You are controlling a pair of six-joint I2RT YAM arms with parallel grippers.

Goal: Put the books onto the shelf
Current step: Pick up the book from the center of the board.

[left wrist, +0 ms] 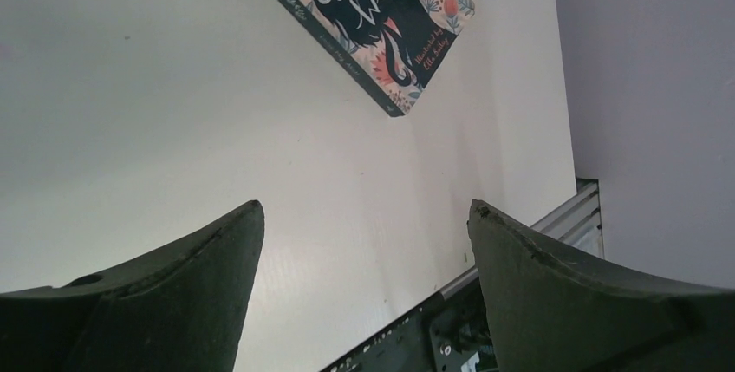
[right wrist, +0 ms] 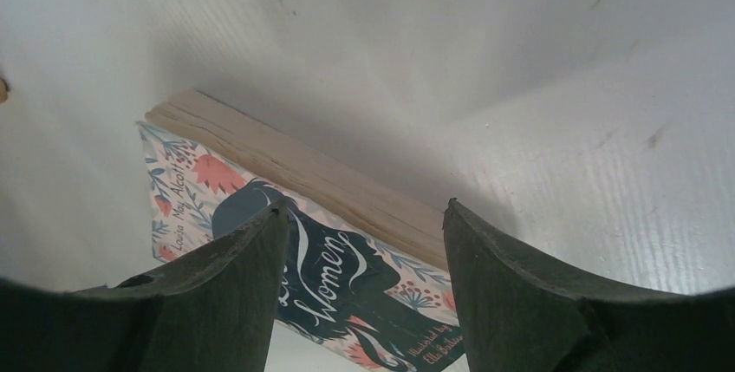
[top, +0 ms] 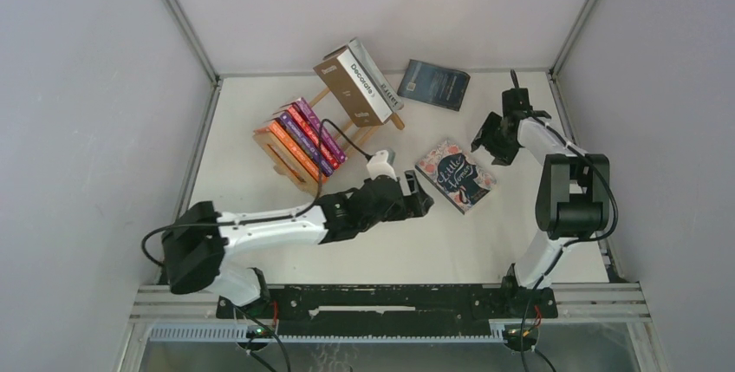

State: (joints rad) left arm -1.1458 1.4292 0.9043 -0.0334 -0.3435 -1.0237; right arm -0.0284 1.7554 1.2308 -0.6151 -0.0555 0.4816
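**Two books off the shelf, both hands empty**

Shelf (top: 290, 172) stands at far left of the surface (top: 286, 259). It holds a row of paperbacks (top: 302, 140), orange, red and purple, standing packed together. Brown book (top: 351, 88) and grey book (top: 375, 67) lean together at the shelf's far end.

Blue book (top: 433, 84) lies flat near the back wall, apart from the shelf. Floral book (top: 455, 175) lies flat mid-surface, between the two hands.

Left hand (top: 420, 197): fingers wide apart, nothing between them, just left of the floral book.

Right hand (top: 487, 141): fingers apart, low over the floral book's page edge. I can't tell whether they touch the cover.
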